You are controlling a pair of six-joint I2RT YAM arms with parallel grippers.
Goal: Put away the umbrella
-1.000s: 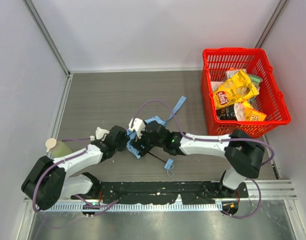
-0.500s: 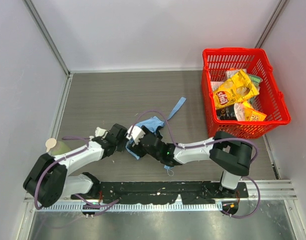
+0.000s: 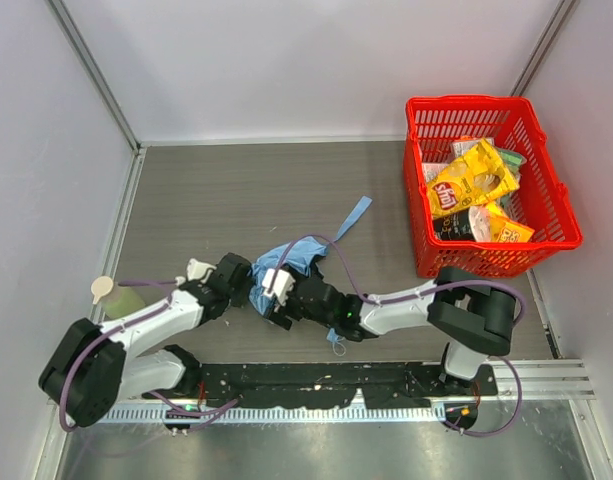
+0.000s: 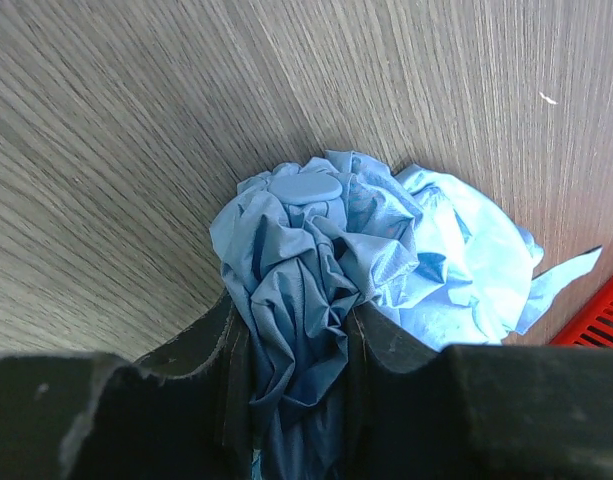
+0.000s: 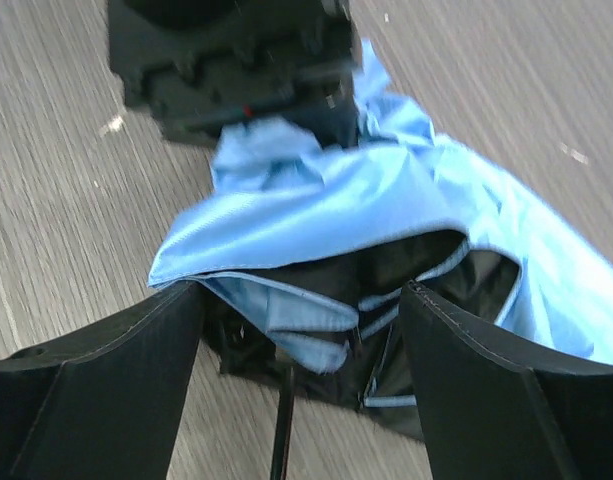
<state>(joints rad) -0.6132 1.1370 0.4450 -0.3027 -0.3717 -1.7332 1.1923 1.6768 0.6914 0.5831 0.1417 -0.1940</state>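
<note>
The far half of the table [image 3: 236, 190] lies bare from its left edge across to the red basket [image 3: 473, 260], which fills the far right corner. A green bottle [image 3: 123, 298] stands at the left edge, beside my left arm. Toward the near edge, mid-table, the umbrella [image 3: 291, 255] is heaped between my grippers. My left gripper [image 4: 291, 340] holds its left end, blocking my right gripper [image 5: 301, 330] straight ahead. A purple cable [image 3: 321, 240] arcs over the heap.
</note>
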